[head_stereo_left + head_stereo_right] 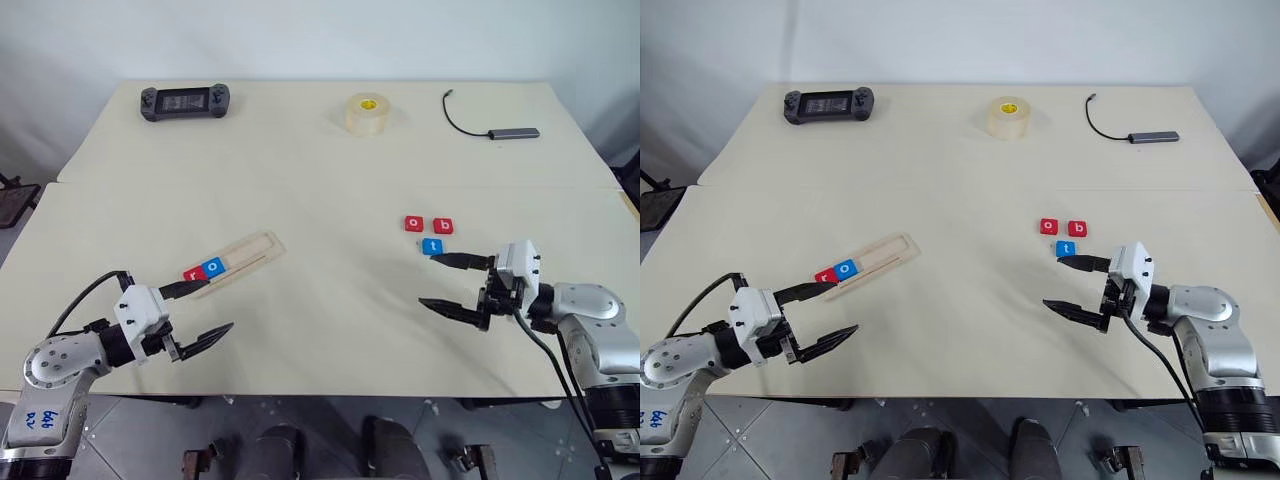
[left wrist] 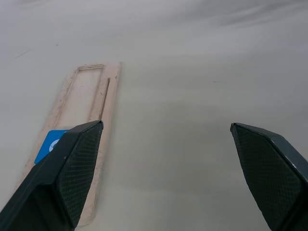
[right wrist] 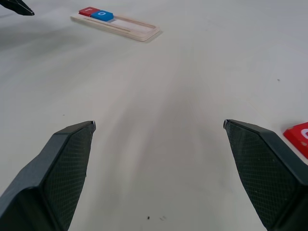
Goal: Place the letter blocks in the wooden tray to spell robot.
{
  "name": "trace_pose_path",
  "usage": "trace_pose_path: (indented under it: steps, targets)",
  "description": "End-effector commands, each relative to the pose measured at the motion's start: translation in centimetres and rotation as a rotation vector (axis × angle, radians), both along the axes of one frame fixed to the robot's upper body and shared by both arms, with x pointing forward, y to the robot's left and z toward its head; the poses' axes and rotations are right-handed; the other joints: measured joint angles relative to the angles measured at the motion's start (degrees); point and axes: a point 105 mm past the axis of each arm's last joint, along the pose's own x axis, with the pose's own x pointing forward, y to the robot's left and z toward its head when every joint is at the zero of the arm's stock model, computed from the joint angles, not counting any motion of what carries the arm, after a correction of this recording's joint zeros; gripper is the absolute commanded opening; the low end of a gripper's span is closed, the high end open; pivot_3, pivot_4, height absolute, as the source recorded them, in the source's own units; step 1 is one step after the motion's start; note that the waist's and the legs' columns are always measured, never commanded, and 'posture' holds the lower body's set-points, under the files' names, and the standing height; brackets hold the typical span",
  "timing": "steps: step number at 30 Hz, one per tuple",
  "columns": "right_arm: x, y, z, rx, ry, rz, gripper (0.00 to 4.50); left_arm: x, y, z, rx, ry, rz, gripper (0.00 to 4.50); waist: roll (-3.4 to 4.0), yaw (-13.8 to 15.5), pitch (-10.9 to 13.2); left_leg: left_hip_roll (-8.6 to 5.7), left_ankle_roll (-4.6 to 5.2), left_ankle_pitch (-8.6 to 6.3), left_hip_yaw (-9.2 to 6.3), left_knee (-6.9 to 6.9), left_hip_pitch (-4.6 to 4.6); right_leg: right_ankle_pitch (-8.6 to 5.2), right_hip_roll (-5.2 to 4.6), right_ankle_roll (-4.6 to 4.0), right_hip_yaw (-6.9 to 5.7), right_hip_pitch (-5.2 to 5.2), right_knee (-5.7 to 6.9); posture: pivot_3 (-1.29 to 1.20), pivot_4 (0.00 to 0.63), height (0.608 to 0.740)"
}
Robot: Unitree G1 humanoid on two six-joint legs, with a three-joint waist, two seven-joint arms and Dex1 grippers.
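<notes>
Pale long wooden tray sits left of table centre; red "r" tile and blue "o" tile sit at its near end. Red "o" tile, red "b" tile and blue "t" tile lie loose on the right. Left gripper wide apart, empty, beside tray. Right gripper wide apart, empty, near "t".

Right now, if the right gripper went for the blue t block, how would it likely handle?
The t block looks flat and rigid, so it probably won't roll or tip. Lying low on the smooth table, it may slide when nudged. Red blocks sit close behind, so wide-open fingers of the right gripper could bump them.
</notes>
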Motion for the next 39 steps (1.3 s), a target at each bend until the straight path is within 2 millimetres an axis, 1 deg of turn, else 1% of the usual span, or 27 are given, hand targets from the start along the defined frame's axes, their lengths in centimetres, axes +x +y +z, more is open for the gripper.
trace_pose_path:
  steps: [1,2,5,7,9,10,12,14,15,17,19,21,23,29,33,35,39]
  targets:
    - [0.0,-0.2,0.6,0.000,-0.026,0.007,4.47,-0.3,0.2,0.8,0.005,-0.028,0.020,4.50,0.00,0.0,0.0,0.00,0.00,0.00,0.00,0.00,0.00,0.00,0.00,0.00,0.00,0.00,0.00,0.00,0.150,0.740]
    - [0.0,-0.2,0.6,-0.001,-0.023,0.010,4.47,-0.3,0.2,0.8,0.011,-0.029,0.024,4.50,0.00,0.0,0.0,0.00,0.00,0.00,0.00,0.00,0.00,0.00,0.00,0.00,0.00,0.00,0.00,0.00,0.150,0.740]
    - [0.0,0.7,0.7,0.017,-0.027,0.036,4.47,-0.4,1.1,1.3,-0.086,-0.028,0.097,4.50,0.00,0.0,0.0,0.00,0.00,0.00,0.00,0.00,0.00,0.00,0.00,0.00,0.00,0.00,0.00,0.00,0.150,0.740]
    - [0.0,1.2,0.9,0.030,-0.033,0.052,4.47,-0.8,1.4,1.6,-0.129,-0.040,0.111,4.50,0.00,0.0,0.0,0.01,0.00,0.00,-0.01,0.00,0.00,0.00,0.00,0.00,0.00,0.00,0.00,0.00,0.150,0.740]
    - [0.0,2.6,1.7,0.075,-0.046,0.086,4.47,-1.3,2.4,0.8,-0.132,-0.018,0.182,4.50,0.00,-0.2,0.0,0.02,-0.01,0.00,-0.01,0.00,0.00,0.00,0.00,0.00,0.00,0.00,0.01,0.00,0.150,0.740]
    - [-0.1,3.8,2.2,0.104,-0.055,0.115,4.47,-1.7,3.4,0.3,-0.137,-0.018,0.249,4.50,0.00,-0.3,0.0,0.05,-0.05,-0.02,0.00,0.00,0.02,0.00,0.02,0.00,0.02,0.00,-0.01,0.00,0.150,0.740]
    - [-0.4,5.5,2.8,0.143,-0.072,0.155,4.47,-2.5,5.4,-0.4,-0.147,-0.031,0.364,4.50,0.01,-0.4,0.0,0.11,-0.09,-0.05,0.03,0.00,0.03,0.00,0.05,-0.01,0.05,-0.02,-0.01,0.00,0.150,0.740]
    - [-0.6,6.8,3.5,0.186,-0.083,0.180,4.47,-3.4,6.8,-0.7,-0.162,-0.044,0.442,4.50,0.00,-0.2,0.0,0.17,-0.14,-0.08,0.03,0.00,0.03,-0.02,0.08,-0.05,0.03,-0.03,-0.01,0.00,0.150,0.740]
    - [-0.8,7.5,3.9,0.207,-0.089,0.198,4.47,-3.9,7.5,-1.2,-0.163,-0.038,0.471,4.50,0.00,-0.1,0.0,0.18,-0.15,-0.08,0.00,0.00,0.02,-0.04,0.08,-0.07,0.00,-0.03,-0.01,0.00,0.150,0.740]
    - [-1.2,8.6,4.4,0.226,-0.100,0.229,4.47,-4.7,8.5,-2.2,-0.157,-0.019,0.511,4.50,-0.02,0.4,0.0,0.17,-0.15,-0.09,-0.02,0.03,0.01,-0.04,0.07,-0.08,-0.04,-0.01,-0.03,0.00,0.150,0.740]
    - [-1.5,9.2,4.5,0.229,-0.103,0.243,4.47,-5.0,9.0,-2.8,-0.150,-0.016,0.530,4.50,-0.02,0.9,0.0,0.10,-0.11,-0.10,-0.02,0.04,0.02,-0.04,0.03,-0.08,-0.03,0.00,-0.22,0.00,0.150,0.740]
    - [-1.6,9.3,4.4,0.220,-0.100,0.245,4.47,-4.3,9.0,-2.7,-0.156,-0.036,0.525,4.50,-0.04,1.4,0.0,0.09,-0.08,-0.12,-0.02,0.05,0.02,-0.04,0.02,-0.08,-0.03,0.01,-0.27,0.00,0.150,0.740]
    - [-1.6,9.1,4.2,0.204,-0.094,0.239,4.47,-3.0,8.6,-2.1,-0.161,-0.055,0.495,4.50,-0.06,1.7,0.0,0.07,-0.06,-0.13,-0.05,0.05,0.01,-0.04,0.01,-0.08,-0.05,0.02,-0.26,0.00,0.150,0.740]
    - [-1.8,7.9,3.7,0.170,-0.071,0.211,4.47,1.1,7.0,-1.0,-0.130,-0.062,0.331,4.50,-0.10,1.2,0.0,0.04,-0.06,-0.12,-0.03,0.06,0.02,-0.04,0.05,-0.08,-0.05,-0.03,0.09,0.00,0.150,0.740]
    - [-2.3,6.5,3.1,0.137,-0.035,0.177,4.47,4.1,6.2,-0.2,-0.079,-0.027,0.194,4.50,-0.10,0.9,0.0,0.05,-0.06,-0.12,0.02,0.03,0.01,-0.04,0.12,-0.08,-0.08,-0.08,0.14,0.00,0.150,0.740]
    - [-2.5,6.0,2.8,0.125,-0.028,0.157,4.47,5.1,6.1,-0.2,-0.049,-0.009,0.153,4.50,-0.11,0.7,-0.1,0.03,-0.05,-0.12,0.06,0.04,0.02,-0.04,0.12,-0.08,-0.09,-0.08,0.16,0.00,0.150,0.740]
    - [-2.5,5.5,2.7,0.121,-0.028,0.122,4.47,6.6,6.1,-0.2,-0.010,0.024,0.108,4.50,-0.12,0.3,-0.1,0.03,-0.05,-0.12,0.10,0.04,0.03,-0.04,0.12,-0.08,-0.10,-0.08,0.21,0.00,0.150,0.740]
